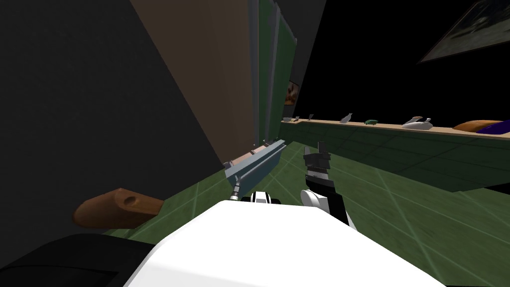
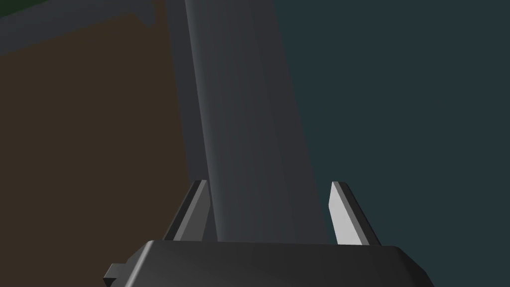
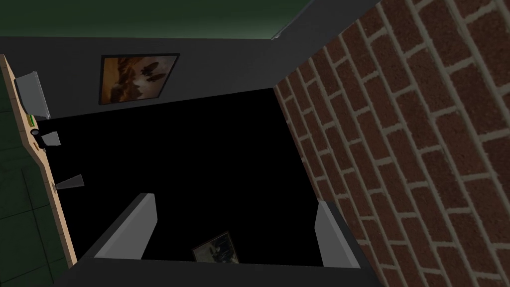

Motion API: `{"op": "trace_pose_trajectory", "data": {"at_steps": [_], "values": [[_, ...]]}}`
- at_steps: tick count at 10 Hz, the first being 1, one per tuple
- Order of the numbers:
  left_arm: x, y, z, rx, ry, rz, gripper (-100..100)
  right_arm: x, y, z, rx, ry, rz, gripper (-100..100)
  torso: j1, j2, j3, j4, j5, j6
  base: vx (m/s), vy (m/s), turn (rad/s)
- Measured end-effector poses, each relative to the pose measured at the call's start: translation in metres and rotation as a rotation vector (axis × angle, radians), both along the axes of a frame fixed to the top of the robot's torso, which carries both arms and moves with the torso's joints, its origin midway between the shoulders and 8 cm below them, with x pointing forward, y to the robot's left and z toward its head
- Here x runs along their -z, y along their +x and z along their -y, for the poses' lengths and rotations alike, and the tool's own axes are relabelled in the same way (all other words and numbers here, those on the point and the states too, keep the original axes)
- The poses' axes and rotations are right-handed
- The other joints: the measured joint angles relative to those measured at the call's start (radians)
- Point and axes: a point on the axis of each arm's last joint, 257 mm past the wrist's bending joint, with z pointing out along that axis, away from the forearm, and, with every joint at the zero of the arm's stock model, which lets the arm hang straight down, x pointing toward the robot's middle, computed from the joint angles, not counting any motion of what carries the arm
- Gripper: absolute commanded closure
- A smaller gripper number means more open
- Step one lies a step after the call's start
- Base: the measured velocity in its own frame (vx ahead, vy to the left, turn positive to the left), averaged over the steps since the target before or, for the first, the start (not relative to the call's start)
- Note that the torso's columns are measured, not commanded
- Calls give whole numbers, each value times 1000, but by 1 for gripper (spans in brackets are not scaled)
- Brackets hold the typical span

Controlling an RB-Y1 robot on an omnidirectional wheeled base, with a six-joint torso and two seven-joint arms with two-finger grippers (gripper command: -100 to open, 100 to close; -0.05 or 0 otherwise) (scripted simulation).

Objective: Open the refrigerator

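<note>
A long grey-blue bar, the refrigerator handle [image 1: 256, 162], runs along the foot of a tall brown panel [image 1: 209, 74] beside a dark grey front [image 1: 89, 99]. My left gripper [image 1: 237, 189] is at the bar's near end. In the left wrist view the handle [image 2: 249, 99] passes between the fingers of my left gripper [image 2: 268, 183], which sit against its two sides; a brown surface lies on one side and a dark teal one on the other. My right gripper [image 1: 315, 148] hangs to the right above the floor, and in its own view my right gripper [image 3: 236, 200] stands open with nothing in it.
A low green wall with a wooden top [image 1: 388, 124] carrying several small items runs across the right. A brown wooden object [image 1: 119, 207] lies at the lower left. The floor [image 1: 398, 209] is green tile. A black area shows beyond the low wall.
</note>
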Motion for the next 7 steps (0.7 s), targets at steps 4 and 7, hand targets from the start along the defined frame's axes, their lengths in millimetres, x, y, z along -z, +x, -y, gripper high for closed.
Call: {"op": "trace_pose_trajectory", "data": {"at_steps": [4,7], "values": [[0,-6,6,3,-1,0,100,0,0,0,0,0,0,0,1,1,1,0,1,0,-129,-108,13],[2,-10,13,8,-4,-6,100,0,0,0,0,0,0,0,6,-4,-2,1,0,-1,-104,-91,7]]}}
